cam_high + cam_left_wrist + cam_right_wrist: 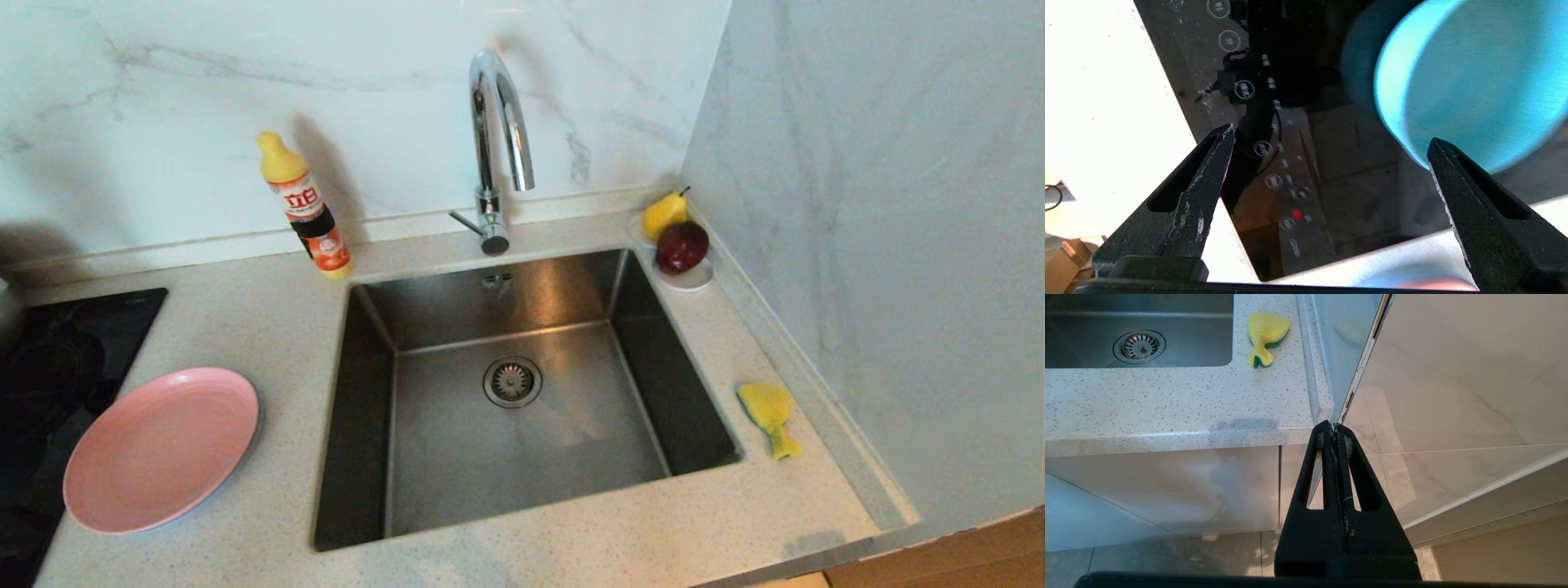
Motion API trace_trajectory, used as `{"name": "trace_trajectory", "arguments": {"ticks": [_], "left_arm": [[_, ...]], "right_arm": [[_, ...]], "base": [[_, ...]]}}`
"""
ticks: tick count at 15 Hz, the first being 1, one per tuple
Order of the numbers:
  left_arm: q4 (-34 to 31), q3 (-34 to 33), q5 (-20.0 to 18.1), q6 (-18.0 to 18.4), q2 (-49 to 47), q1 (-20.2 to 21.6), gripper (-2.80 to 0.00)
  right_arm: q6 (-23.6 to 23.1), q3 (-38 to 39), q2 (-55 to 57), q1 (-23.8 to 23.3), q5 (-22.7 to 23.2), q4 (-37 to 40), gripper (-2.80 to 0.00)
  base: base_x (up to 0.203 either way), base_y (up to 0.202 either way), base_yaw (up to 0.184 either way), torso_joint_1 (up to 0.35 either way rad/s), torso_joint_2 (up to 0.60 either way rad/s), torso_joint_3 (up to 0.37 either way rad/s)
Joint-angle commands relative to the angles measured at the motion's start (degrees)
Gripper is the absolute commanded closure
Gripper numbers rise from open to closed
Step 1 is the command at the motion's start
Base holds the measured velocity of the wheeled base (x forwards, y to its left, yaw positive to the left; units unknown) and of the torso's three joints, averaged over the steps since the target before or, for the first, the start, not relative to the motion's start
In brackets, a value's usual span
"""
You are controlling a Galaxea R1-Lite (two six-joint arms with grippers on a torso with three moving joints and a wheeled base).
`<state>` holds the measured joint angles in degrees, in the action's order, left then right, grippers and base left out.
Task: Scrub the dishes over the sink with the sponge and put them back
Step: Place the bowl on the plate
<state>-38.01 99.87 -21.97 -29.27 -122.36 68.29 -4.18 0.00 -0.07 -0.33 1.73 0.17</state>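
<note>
Hanging over the glossy black cooktop (1290,171), the left claw (1331,147) stands released, its two dark, scuffed fingers (1208,183) spread wide with nothing between them. Beyond its tips sits a blue dish (1474,73) — blurred, cut off by the picture's edge, a darker teal wall showing at its side — so whether it is a bowl or a plate is hard to say. The head view shows neither arm, and this blue dish is out of its sight as well.

The pink plate (161,447) lies flat on the speckled tabletop (269,343), round and matte with faint rings, its edge reaching over the cooktop's corner. The steel sink (522,457) is square and brushed, with a round strainer at its middle and an arched chrome tap (498,139) behind. The sponge (770,415) lies on the tabletop right of the sink, yellow and fish-shaped, a green layer showing at its tail.

The right claw (1335,426) is clenched on nothing — held low, in front of the tabletop's edge and the white cabinet (1167,486).
</note>
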Motion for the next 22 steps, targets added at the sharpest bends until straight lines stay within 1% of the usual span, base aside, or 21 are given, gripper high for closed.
{"name": "trace_trajectory", "arguments": {"ticks": [1, 8, 13, 18, 22], "left_arm": [[-1.2, 3.6, -0.2, -0.7, -1.3, 0.0, -2.80], [-0.9, 7.0, 0.2, -0.6, -7.9, 0.0, -2.80], [-0.9, 7.2, 0.3, -0.6, -9.2, 0.0, -2.80], [-0.8, 7.3, 2.7, -0.6, -10.9, 0.0, -2.80], [-0.8, 7.3, 2.7, -0.5, -10.9, 0.0, -2.80]], "right_arm": [[0.0, 0.0, 0.1, 0.0, 0.0, 0.0, 0.00], [0.0, 0.1, 0.1, 0.0, 0.0, 0.0, 0.00], [0.0, 0.0, 0.1, 0.0, 0.1, 0.0, 0.00], [0.0, 0.0, 0.1, 0.0, 0.0, 0.0, 0.00], [0.0, 0.0, 0.1, 0.0, 0.0, 0.0, 0.00]], "base": [[0.000, 0.000, 0.000, 0.000, 0.00, 0.000], [0.000, 0.000, 0.000, 0.000, 0.00, 0.000], [0.000, 0.000, 0.000, 0.000, 0.00, 0.000], [0.000, 0.000, 0.000, 0.000, 0.00, 0.000], [0.000, 0.000, 0.000, 0.000, 0.00, 0.000]]}}
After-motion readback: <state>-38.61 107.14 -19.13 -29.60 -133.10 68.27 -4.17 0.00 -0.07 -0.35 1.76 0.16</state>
